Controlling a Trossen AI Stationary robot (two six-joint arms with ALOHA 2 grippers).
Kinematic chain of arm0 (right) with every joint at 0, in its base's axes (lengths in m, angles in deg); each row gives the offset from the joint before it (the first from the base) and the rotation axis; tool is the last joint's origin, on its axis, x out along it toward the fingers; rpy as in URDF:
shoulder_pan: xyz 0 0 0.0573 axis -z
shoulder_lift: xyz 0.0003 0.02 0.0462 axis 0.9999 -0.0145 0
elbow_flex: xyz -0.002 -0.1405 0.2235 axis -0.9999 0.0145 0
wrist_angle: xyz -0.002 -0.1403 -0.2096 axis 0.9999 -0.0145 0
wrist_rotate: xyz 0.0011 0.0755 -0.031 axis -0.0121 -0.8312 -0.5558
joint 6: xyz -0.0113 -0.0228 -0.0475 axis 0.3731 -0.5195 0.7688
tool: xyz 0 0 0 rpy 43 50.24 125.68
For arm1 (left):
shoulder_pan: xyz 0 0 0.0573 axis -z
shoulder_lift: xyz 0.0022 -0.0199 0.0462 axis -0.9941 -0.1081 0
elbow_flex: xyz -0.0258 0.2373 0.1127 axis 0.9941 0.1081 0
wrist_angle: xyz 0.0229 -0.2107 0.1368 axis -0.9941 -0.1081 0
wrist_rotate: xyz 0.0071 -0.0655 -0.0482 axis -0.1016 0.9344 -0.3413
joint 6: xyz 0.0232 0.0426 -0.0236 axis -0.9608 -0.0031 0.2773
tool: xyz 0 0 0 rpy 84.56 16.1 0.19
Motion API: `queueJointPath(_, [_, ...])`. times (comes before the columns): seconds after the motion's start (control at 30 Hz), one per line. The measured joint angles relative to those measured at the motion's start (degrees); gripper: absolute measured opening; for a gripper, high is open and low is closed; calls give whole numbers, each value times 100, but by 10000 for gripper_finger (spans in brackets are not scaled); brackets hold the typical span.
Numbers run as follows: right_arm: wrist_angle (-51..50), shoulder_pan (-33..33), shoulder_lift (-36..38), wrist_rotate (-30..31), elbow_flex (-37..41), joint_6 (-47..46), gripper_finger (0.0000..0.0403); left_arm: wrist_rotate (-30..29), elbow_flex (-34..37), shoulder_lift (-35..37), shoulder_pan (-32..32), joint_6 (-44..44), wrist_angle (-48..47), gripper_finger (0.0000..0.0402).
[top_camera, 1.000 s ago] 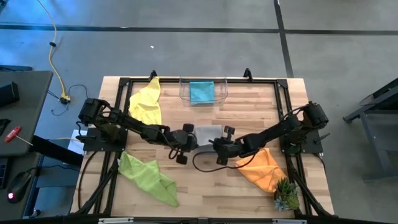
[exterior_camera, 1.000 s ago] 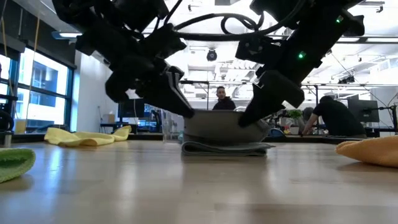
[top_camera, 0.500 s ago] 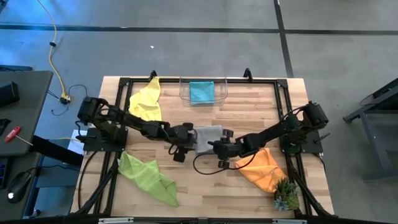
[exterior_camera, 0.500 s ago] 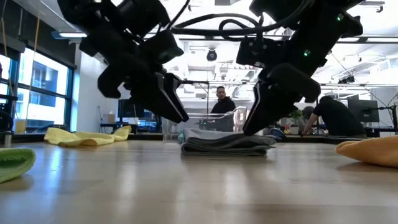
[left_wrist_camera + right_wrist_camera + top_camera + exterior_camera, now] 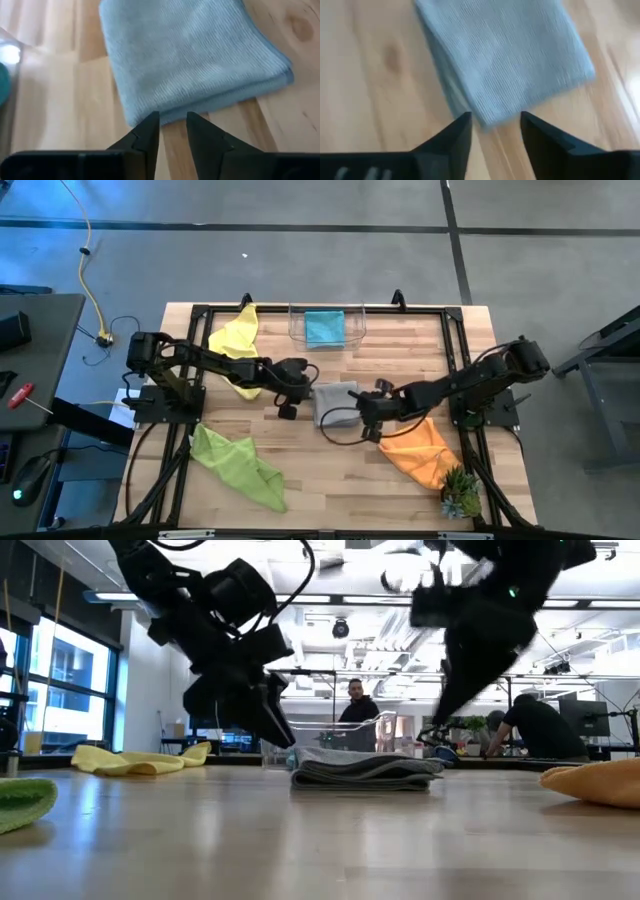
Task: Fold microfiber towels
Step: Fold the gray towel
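A grey towel lies folded flat in several layers at the table's middle, with no gripper on it. My left gripper hovers open just off its left edge, raised above the table. My right gripper stands open just off its right edge, also raised and blurred in the low view. Both wrist views look down on the folded grey towel ahead of the fingertips. The yellow towel, lime green towel and orange towel lie crumpled on the table.
A clear bin at the far edge holds the teal towel. A small green plant stands at the near right corner, beside the orange towel. Black frame rails run along the table's left and right sides.
Both grippers have opened and let go of the grey towel's upper layer, which has dropped flat onto the layers below. My left gripper has then drawn back toward the table's left and far side. My right gripper has risen and drawn back toward the right.
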Motion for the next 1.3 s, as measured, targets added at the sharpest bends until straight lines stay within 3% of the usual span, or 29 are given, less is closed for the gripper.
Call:
queueJointPath(0.2, [190,233,-65,-483,327,-370,25,218,1,0,-1,-3,-132,37])
queueJointPath(0.27, [530,290,-121,-614,417,-317,9,230,-1,0,-1,-34,-89,14])
queueJointPath(0.5, [1065,433,-540,-1199,442,-68,17,200,-5,120,20,1,-96,4])
queueJointPath(0.7, [1281,416,-312,-1194,435,154,4,144,-6,354,10,51,-122,3])
queueJointPath(0.93, [21,586,-8,-764,439,-208,24,-332,1,228,10,-335,-63,26])
queueJointPath(1.1, [588,738,-384,-1044,455,137,17,-249,1,185,-13,-501,406,37])
queueJointPath(1.3, [1311,735,-570,-1342,455,410,2,-114,-6,-95,-217,-501,593,4])
